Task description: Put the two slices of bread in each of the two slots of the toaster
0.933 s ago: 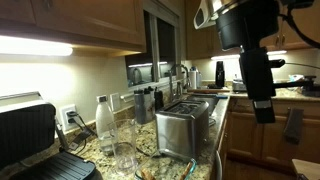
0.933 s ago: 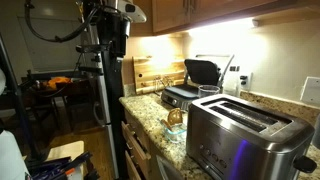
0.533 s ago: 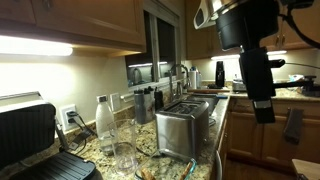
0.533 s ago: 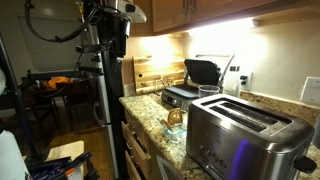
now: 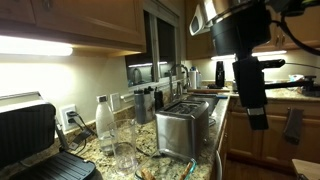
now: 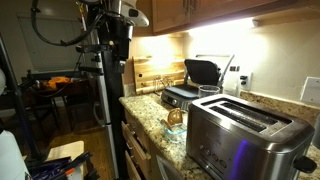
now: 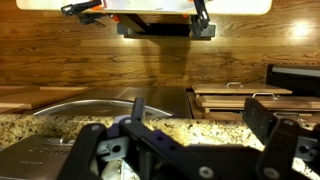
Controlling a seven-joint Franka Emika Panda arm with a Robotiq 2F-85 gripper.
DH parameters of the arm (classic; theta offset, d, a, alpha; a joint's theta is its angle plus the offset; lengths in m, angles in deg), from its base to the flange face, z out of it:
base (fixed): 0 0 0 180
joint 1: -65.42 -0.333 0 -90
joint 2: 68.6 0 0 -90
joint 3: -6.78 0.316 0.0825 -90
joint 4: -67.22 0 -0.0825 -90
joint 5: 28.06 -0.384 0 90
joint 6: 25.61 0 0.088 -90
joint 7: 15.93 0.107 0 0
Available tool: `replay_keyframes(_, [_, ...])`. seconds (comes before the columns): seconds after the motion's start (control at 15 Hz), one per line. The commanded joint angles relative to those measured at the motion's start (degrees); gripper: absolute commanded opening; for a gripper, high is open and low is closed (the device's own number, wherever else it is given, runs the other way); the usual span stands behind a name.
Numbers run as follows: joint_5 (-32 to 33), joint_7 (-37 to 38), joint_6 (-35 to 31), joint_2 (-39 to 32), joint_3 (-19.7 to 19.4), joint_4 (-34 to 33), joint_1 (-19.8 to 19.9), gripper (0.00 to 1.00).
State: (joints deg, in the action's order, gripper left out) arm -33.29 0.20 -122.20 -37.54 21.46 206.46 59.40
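Now | kitchen — speckled granite counter [image 6: 146, 112], wood cabinets [image 5: 70, 20] | toaster [image 5: 184, 128] on counter | hand [image 7: 180, 140] spread wide, empty

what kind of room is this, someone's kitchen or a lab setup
Most likely a home kitchen. A steel toaster and a black grill press stand on a speckled stone countertop, with wooden wall cabinets above and lighting beneath them.

The arm [image 6: 103, 70] stands tall beside the counter; its pincer [image 7: 182, 148] is empty, jaws spread wide.
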Motion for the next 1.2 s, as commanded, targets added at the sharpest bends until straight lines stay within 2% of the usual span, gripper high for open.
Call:
replay_keyframes(0.0, [0.6, 0.2, -2.4, -3.7, -0.1, -1.5, -0.7, 1.00])
replay_keyframes(1.13, [1.7, 1.4, -19.0, -18.6, 0.0, -5.5, -1.5, 1.00])
